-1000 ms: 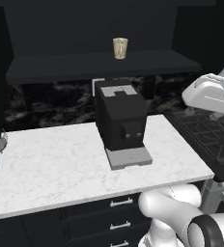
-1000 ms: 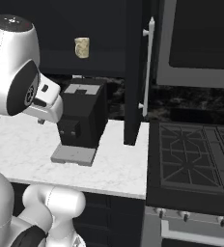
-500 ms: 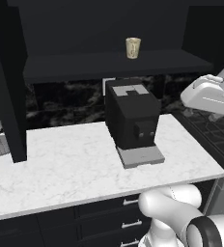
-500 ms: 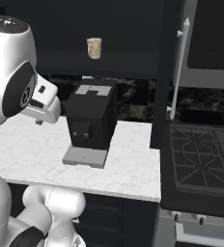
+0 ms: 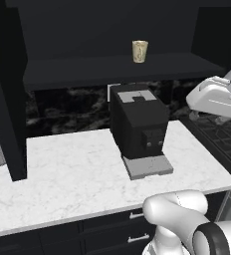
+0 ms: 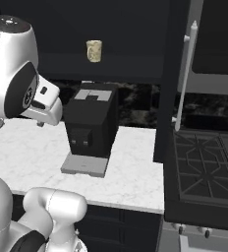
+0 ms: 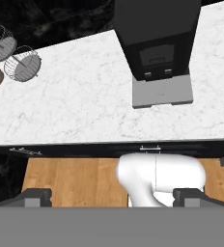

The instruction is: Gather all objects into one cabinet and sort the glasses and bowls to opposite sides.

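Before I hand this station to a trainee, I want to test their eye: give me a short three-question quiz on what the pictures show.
1. True or false: the cream tumbler stands on the cabinet shelf.
2. What sits on the marble counter right below that tumbler? A) a toaster B) a black coffee machine C) a kettle
3. Fill in: the gripper points down at the counter edge with its jaws ____.

Key: 1 true; 2 B; 3 open, holding nothing.
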Robot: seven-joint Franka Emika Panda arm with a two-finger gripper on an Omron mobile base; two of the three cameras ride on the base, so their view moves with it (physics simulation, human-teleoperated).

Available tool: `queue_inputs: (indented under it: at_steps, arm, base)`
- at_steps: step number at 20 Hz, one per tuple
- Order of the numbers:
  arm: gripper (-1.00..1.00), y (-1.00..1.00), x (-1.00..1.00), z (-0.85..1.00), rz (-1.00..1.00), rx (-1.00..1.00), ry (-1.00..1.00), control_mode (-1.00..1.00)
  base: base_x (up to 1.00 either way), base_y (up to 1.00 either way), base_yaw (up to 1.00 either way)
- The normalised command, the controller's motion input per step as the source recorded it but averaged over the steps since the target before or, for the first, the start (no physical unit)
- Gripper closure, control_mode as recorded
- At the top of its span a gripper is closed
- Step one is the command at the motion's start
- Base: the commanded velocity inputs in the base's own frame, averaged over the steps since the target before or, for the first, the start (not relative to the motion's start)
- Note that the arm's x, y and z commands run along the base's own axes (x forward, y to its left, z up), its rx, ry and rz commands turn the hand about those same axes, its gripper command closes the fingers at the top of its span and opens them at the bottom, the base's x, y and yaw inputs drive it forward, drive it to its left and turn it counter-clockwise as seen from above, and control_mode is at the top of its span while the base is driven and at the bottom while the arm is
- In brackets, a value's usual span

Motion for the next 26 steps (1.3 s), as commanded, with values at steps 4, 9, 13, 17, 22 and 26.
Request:
queue_inputs:
  at_steps: [4,9,13,17,22,26]
  arm:
    - [-1.00,0.00,0.00,0.00,0.00,0.00,0.00,1.00]
    - [-1.00,0.00,0.00,0.00,0.00,0.00,0.00,1.00]
    - [-1.00,0.00,0.07,0.00,0.00,0.00,0.00,-1.00]
    - [-1.00,0.16,0.30,0.00,0.00,-0.14,-0.15,-1.00]
    - [-1.00,0.27,0.50,0.00,0.00,-0.27,-0.29,-1.00]
    - [-1.00,0.03,0.36,0.00,0.00,-0.11,-0.19,-1.00]
  base:
    - [0.23,0.34,0.00]
    - [0.20,0.25,0.00]
    - [0.00,0.00,0.00]
    - [0.00,0.00,0.00]
    - [0.00,0.00,0.00]
    - [0.00,0.00,0.00]
